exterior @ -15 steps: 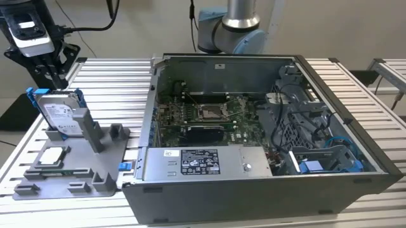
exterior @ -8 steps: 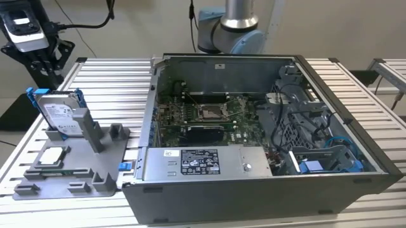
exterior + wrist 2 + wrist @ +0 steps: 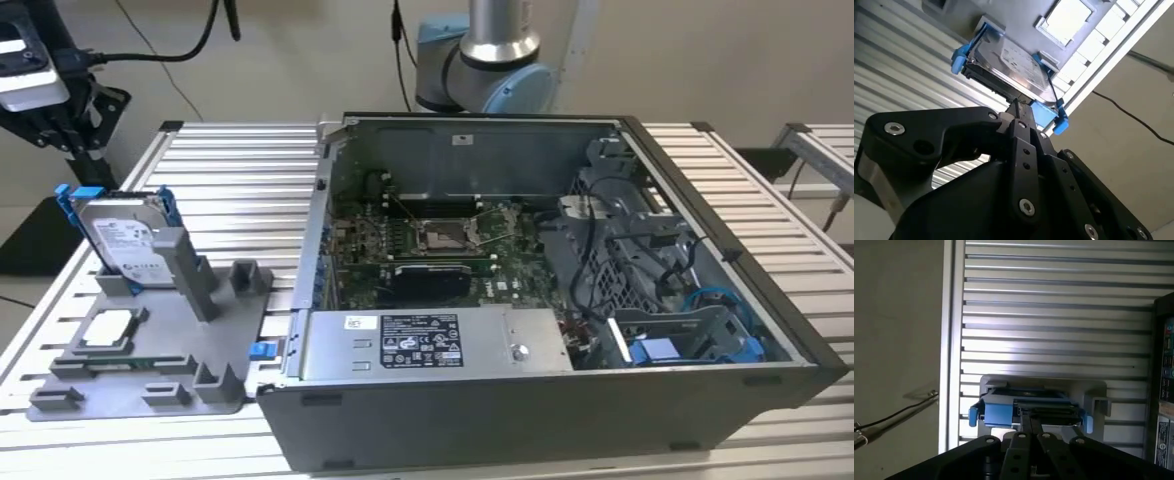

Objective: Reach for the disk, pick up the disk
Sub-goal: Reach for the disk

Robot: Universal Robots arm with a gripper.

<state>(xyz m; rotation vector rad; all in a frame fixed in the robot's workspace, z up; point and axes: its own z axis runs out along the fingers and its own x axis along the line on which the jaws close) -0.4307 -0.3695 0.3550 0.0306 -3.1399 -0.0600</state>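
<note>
Though near the disk [image 3: 1004, 65], fingers [image 3: 1020, 131] together (empty)

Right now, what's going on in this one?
A single robot arm is going for the disk, which stands upright in a grey holder on the slatted table, to the exterior view's left of an open computer case. The gripper hangs above the disk with its fingers together, lined up with the disk's top edge in both wrist views. It is not touching the disk, and nothing is in its grasp.
</note>
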